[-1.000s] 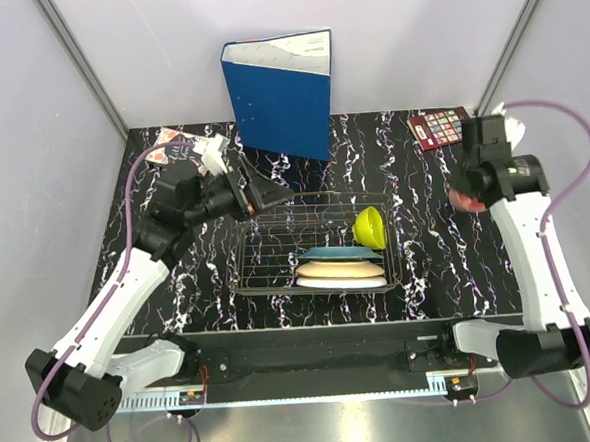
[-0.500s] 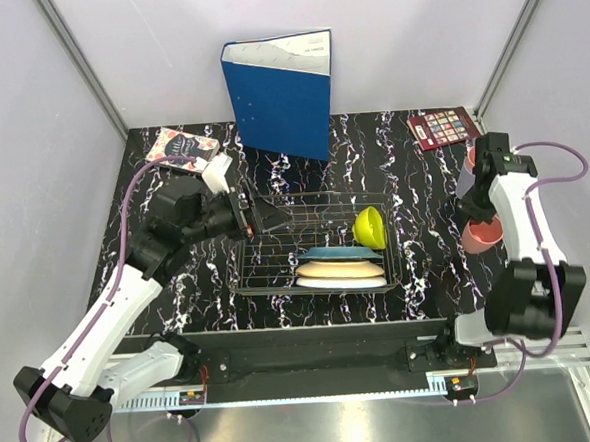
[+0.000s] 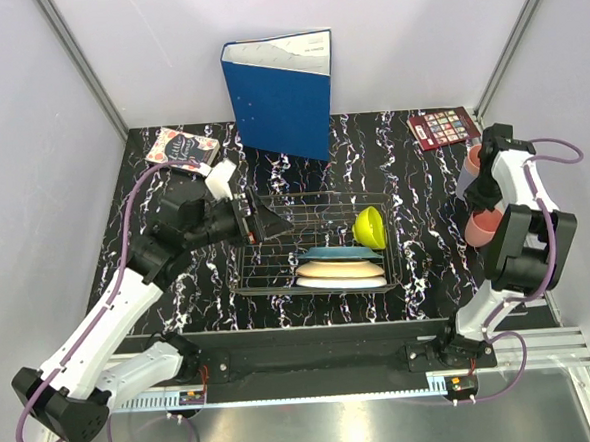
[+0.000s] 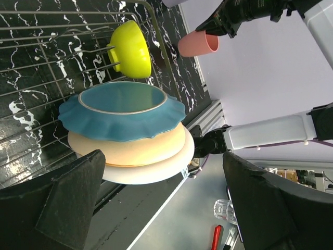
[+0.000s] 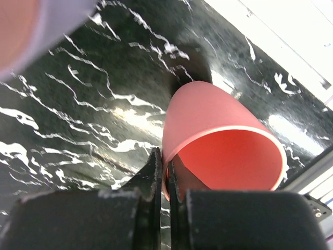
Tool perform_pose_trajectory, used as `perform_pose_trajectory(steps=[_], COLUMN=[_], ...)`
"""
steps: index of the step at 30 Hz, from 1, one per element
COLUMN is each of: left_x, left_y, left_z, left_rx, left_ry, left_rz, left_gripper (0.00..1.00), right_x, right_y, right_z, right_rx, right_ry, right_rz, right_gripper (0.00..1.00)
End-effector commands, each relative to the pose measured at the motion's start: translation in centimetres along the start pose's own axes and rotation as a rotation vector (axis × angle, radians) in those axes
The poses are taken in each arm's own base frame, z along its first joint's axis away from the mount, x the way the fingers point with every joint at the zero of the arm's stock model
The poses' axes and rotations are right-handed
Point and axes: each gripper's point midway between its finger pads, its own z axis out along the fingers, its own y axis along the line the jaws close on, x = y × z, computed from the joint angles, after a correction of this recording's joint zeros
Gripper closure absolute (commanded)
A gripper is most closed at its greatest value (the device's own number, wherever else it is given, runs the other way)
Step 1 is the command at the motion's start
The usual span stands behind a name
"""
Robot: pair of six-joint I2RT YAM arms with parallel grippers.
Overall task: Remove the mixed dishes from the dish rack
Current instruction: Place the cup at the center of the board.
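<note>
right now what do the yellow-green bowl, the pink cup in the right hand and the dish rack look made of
The yellow-green bowl: likely plastic, smooth, faintly glossy, one even colour.
The pink cup: likely plastic, matte, thin even rim.
The dish rack: thin dark wire, probably coated metal.

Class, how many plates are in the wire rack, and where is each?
3, on edge in a row in the dish rack: the teal plate at the back, the cream plate in the middle, the white plate at the front. Another between them could be hidden.
</note>
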Motion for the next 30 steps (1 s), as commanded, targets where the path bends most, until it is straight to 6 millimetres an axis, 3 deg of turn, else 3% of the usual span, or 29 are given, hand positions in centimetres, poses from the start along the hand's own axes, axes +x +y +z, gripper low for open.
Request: perform_pose_trajectory(steps=[1,9,13,14,17,20,25,29,30], left_x=[-0.3,-0.3,-0.4,-0.3,-0.2,-0.2,-0.1,0.1,0.2], left_y=[0.2,0.6,0.7,0.7,0.8,0.8,0.8,1.1,1.2], left_z=[0.4,1.1,1.2,1.3,1.4,1.4,1.3,1.5,1.5], left_rx=[-0.001,-0.014,-0.015,-0.014,-0.016,-0.015,-0.012,-0.021,-0.021], left_ry=[-0.013,0.003,0.006,0.012,0.017,0.02,0.021,0.028,0.031], left_rz=[0.026,0.027,0.028,0.032,0.032,0.033,0.04,0.039,0.036], left_gripper=[0.02,0.02,0.02,0.02,0.02,0.02,0.02,0.02,0.02], right_x=[-2.5,-2.7,-2.9,-2.9,-3.0,-2.8,-2.7,-2.8,-1.4], right_y=[1.6,2.1,2.1,2.0,1.9,1.9,3.2,5.9,7.6], right_z=[0.1,1.1,0.4,0.2,-0.3,-1.3,-6.4,-15.5,-17.7], right_rx=[-0.034,-0.021,-0.038,-0.039,-0.05,-0.078,-0.235,-0.46,-0.517], right_ry=[-0.043,-0.029,-0.047,-0.051,-0.061,-0.067,-0.101,-0.211,-0.227], right_rz=[0.018,0.004,0.003,0.003,0.004,0.012,0.06,0.045,-0.021], right_gripper=[1.0,0.97,0.82,0.72,0.56,0.46,0.41,0.37,0.36])
